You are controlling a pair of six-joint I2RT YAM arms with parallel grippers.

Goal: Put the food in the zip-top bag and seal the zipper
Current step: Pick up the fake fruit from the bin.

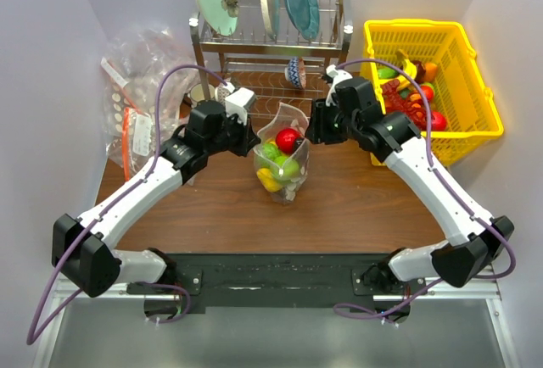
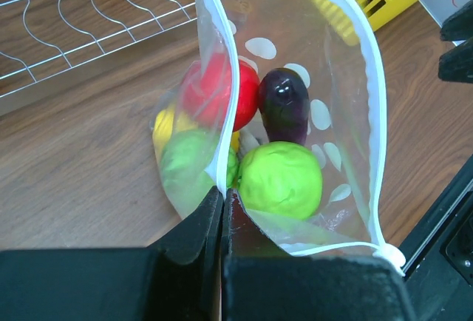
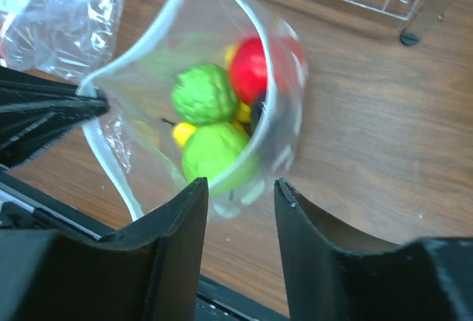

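At the middle of the counter (image 1: 365, 207), between the two arms, the bag (image 2: 347, 106) is standing mouth-up. The food (image 2: 281, 180) is lying inside it: red, purple, yellow and two green pieces. The zipper (image 2: 380, 92), the white strip edging the mouth, is gaping wide.

The left fingers (image 2: 196, 228) are pressing shut on the left side of the mouth and pinching the strip flat. The right fingers (image 3: 181, 225) are standing apart and gripping nothing. The right side of the bag is sitting just beyond their tips.

Handling, as judged:
- The film is looking thin and soft. It is likely sagging wherever nothing is supporting it, and probably sliding under a light pinch.
- The pieces are looking glossy, hard and light. They are probably rolling freely, so a tilted bag is risking a spill.
- The red piece is riding high and may be blocking the two sides from meeting.

Where to take hold: the strip is appearing to be the stiffest part. The right fingers are best placed for gripping it at the right end, opposite the left pinch. Drawing the two ends apart is the likely way of bringing the lips together for sealing.
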